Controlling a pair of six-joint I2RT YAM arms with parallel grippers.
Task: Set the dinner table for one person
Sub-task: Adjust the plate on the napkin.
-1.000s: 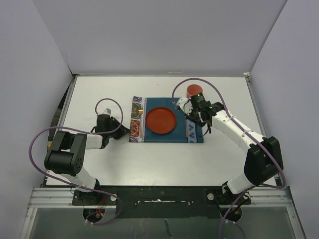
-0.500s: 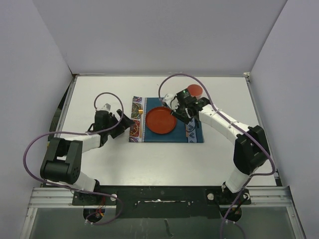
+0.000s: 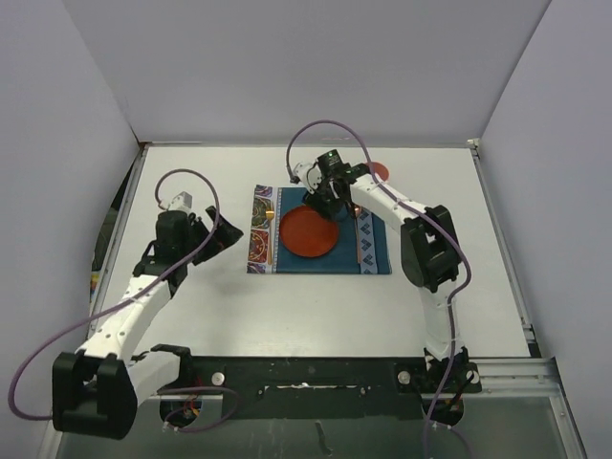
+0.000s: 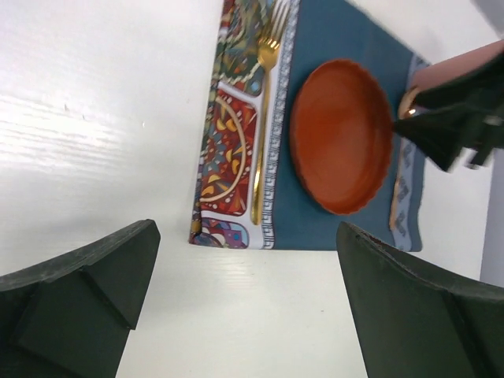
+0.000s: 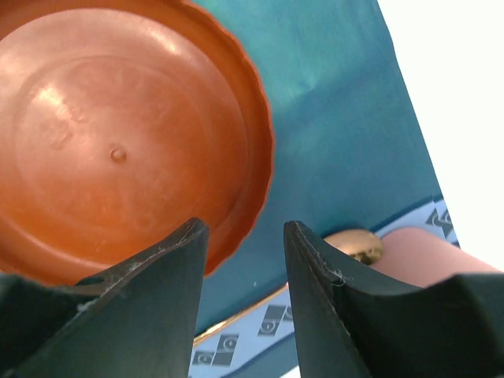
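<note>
Dinner table, white and plain, lies under both arms and carries a teal placemat near its middle. An orange-red plate sits on the mat, a gold fork lies on its left patterned end, and a reddish cup stands just beyond its far right corner. The left gripper hangs over bare tabletop just left of the mat, jaws spread wide and empty, while the right gripper hovers over the plate's far rim, jaws partly apart with nothing between them
</note>
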